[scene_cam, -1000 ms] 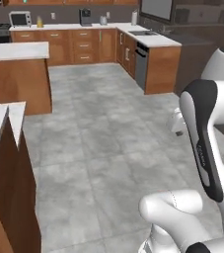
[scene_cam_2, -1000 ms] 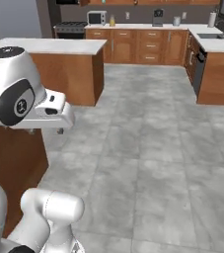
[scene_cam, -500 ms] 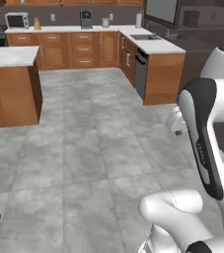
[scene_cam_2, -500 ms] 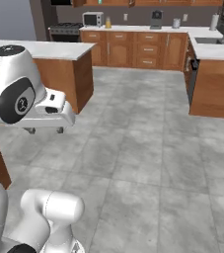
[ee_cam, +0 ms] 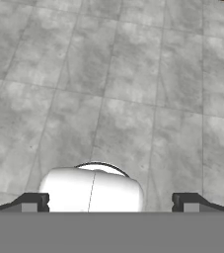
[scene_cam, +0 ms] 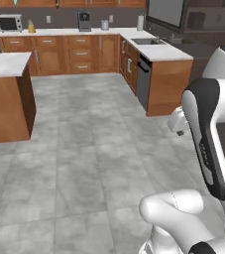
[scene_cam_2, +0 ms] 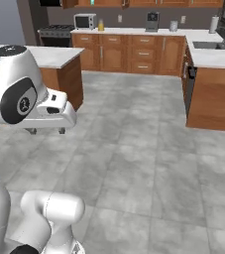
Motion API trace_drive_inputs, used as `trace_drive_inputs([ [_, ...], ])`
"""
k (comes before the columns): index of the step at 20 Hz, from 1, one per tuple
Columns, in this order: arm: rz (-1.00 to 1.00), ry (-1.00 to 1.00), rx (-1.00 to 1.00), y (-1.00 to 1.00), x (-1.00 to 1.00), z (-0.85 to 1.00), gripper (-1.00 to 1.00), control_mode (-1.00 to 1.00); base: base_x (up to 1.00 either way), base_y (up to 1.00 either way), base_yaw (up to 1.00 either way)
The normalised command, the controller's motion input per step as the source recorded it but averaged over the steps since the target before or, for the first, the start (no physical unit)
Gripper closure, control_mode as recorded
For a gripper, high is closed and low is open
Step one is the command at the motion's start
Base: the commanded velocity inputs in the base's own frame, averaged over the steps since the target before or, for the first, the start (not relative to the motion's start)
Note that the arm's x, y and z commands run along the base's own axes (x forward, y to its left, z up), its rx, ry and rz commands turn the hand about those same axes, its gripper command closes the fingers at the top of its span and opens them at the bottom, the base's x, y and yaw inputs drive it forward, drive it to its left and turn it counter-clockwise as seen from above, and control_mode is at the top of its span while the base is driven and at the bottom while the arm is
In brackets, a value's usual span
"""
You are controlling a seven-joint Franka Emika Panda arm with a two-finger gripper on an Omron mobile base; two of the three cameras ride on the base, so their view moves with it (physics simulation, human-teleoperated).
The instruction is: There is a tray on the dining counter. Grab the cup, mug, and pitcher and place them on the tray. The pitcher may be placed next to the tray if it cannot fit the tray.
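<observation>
Facing wide grey tile floor (scene_cam: pixel 84 163), fingers (ee_cam: pixel 34 202) spread apart, empty, island counter (scene_cam: pixel 5 99) left

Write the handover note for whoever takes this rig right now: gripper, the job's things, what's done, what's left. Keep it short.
Gripper: open, nothing between the fingers, hanging over bare grey floor tiles.
Job's things: none in sight from here. Ahead are an island counter with a pale top and a back counter run with a microwave and sink.
Done: nothing can be confirmed from these views.
Left, as far as can be judged: find the cup, mug and pitcher, and get each onto the tray.
</observation>
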Motion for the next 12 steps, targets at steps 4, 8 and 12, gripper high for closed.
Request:
trace_drive_inputs([
  [4, 0.00, 0.00, 0.00, 0.00, 0.00, 0.00, -1.00, 1.00, 1.00, 0.00, 0.00],
  [8, 0.00, 0.00, 0.00, 0.00, 0.00, 0.00, -1.00, 1.00, 1.00, 0.00, 0.00],
  [12, 0.00, 0.00, 0.00, 0.00, 0.00, 0.00, -1.00, 1.00, 1.00, 0.00, 0.00],
])
